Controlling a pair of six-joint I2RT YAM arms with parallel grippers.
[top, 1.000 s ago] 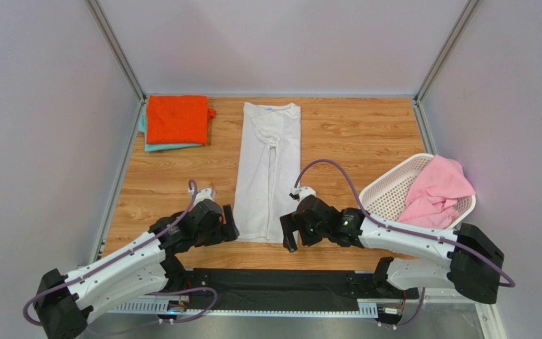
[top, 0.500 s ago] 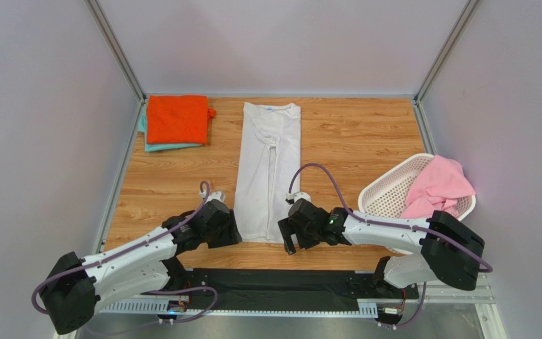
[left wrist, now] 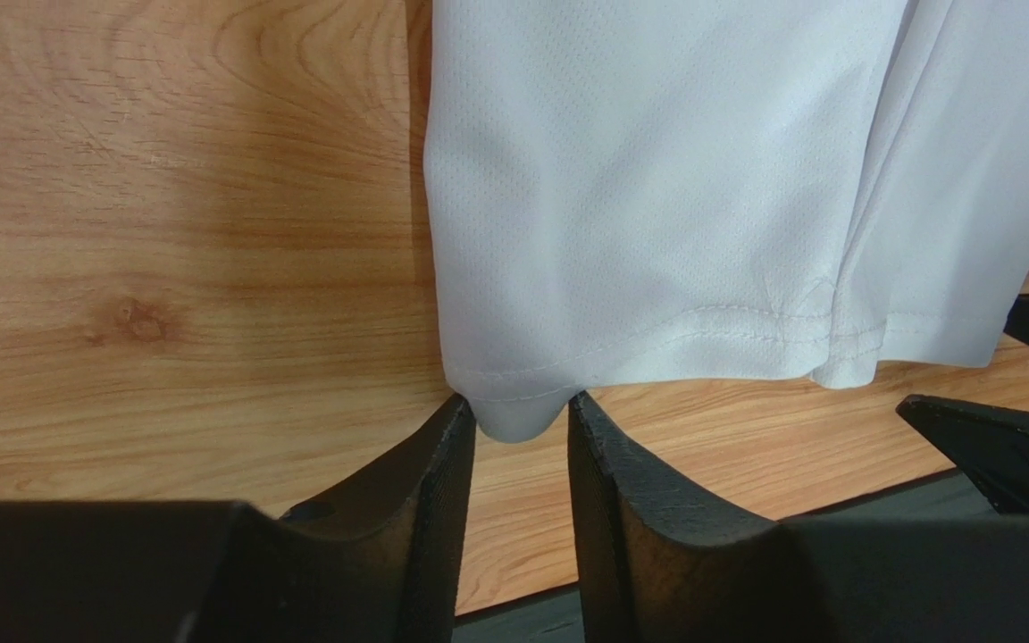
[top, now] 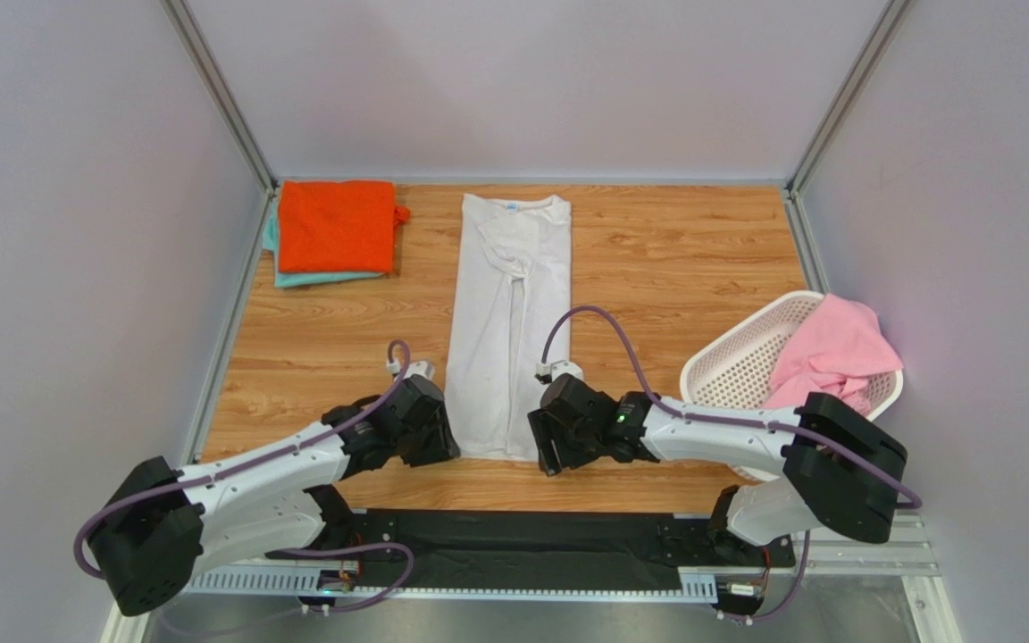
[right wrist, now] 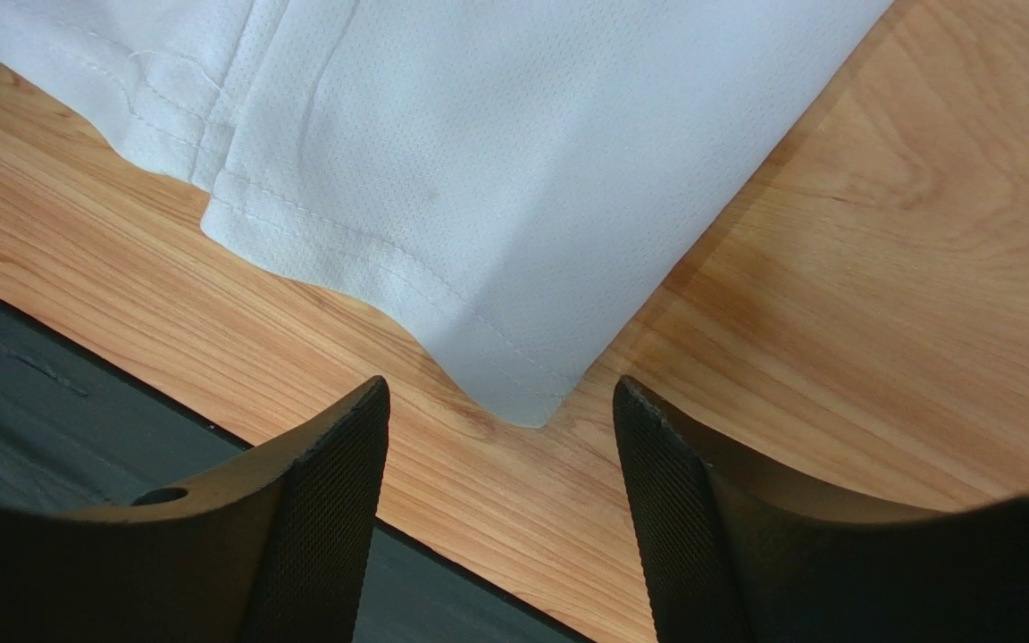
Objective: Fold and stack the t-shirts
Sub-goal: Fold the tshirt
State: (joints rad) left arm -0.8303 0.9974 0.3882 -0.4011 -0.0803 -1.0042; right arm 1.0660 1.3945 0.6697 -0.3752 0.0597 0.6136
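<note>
The white t-shirt [top: 509, 308] lies folded into a long narrow strip down the middle of the table, its neck label at the far end. My left gripper [top: 442, 442] is at the strip's near left corner. In the left wrist view, that hem corner [left wrist: 523, 409] bulges between the left gripper's [left wrist: 520, 402] narrowed, still parted jaws and touches both tips. My right gripper [top: 543, 449] is at the near right corner. Its jaws [right wrist: 500, 389] are open, and the hem corner [right wrist: 527, 395] lies flat just ahead of the gap. A folded orange t-shirt [top: 335, 224] rests on a teal one [top: 295, 277] at the far left.
A white perforated basket [top: 735, 362] stands tilted at the right edge with a pink t-shirt [top: 829, 355] spilling out of it. A black strip [top: 533, 543] runs along the table's near edge, just behind both grippers. Grey walls enclose the table on three sides.
Both grippers have come down at the white t-shirt's near corners. Both jaws have narrowed, the left far more than the right. The shirt has not moved.
</note>
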